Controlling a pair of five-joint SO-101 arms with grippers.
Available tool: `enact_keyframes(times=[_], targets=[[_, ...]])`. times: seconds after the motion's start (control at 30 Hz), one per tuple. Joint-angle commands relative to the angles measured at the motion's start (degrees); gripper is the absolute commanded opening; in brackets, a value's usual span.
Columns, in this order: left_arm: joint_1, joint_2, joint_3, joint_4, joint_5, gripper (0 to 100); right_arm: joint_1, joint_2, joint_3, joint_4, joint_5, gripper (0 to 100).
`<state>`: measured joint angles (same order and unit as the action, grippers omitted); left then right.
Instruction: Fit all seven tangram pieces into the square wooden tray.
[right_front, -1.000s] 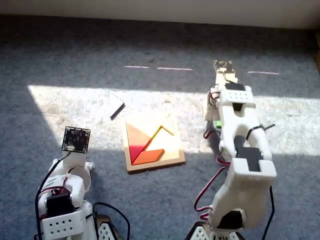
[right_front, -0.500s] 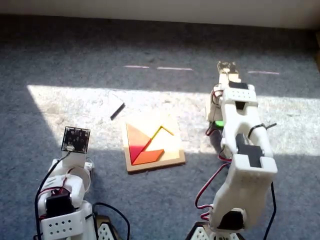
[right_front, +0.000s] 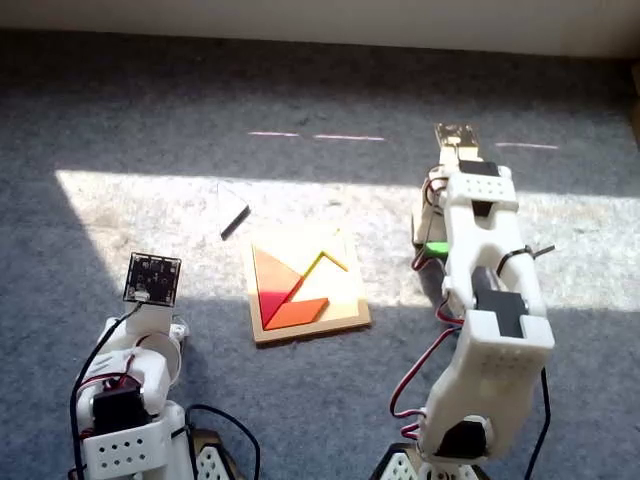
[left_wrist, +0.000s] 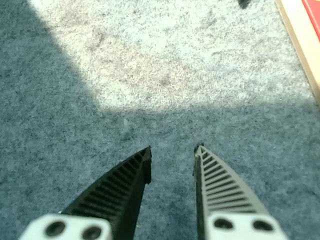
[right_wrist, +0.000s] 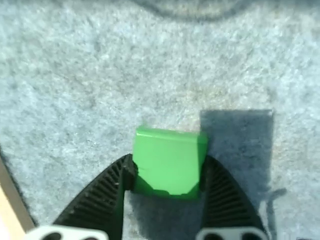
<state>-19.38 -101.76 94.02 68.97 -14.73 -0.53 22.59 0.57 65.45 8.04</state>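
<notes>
Gripping green piece (right_wrist: 167, 152) w/ right claw (right_wrist: 168, 169) across its flat sides, prob light, stiff, slick; left claw (left_wrist: 172, 151) part open, empty.

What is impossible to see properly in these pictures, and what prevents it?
High view: the green piece is mostly hidden under the right arm, so its shape is unclear.
High view: sunlight washes out the wooden tray's far right part; pieces there cannot be counted.
High view: the pale piece left of the tray loses its outline in the same sunlight.
Left wrist view: the picture edge cuts off the tray.
</notes>
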Motion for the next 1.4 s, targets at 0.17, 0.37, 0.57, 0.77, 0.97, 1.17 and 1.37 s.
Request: enact_keyframes(times=[0.17,0.37,0.57,0.77,0.97,1.17,1.37], targets=[[-0.75,-2.59,-0.22,-1.14,-0.44,15,-5.23,-15.25,-0.66,4.00,0.53,6.3],[-0.75,-2.59,-0.22,-1.14,-0.44,15,-14.81,-21.58,4.44,5.76,2.73,6.3],[-0.75,-2.59,-0.22,-1.14,-0.44,15,-26.86,-24.92,12.00,5.23,13.10,6.3],[-0.75,-2.59,-0.22,-1.14,-0.44,15,-29.67,-24.84,13.49,1.98,19.78,6.3],[-0.75,-2.59,-0.22,-1.14,-0.44,15,-30.11,-22.37,17.10,-3.47,23.30,6.3],[-0.75,-2.59,-0.22,-1.14,-0.44,15,-30.20,-15.69,16.57,-4.35,23.12,6.6],[-0.75,-2.59,-0.22,-1.14,-0.44,15,-30.11,-14.20,16.57,-4.09,23.12,7.7]])
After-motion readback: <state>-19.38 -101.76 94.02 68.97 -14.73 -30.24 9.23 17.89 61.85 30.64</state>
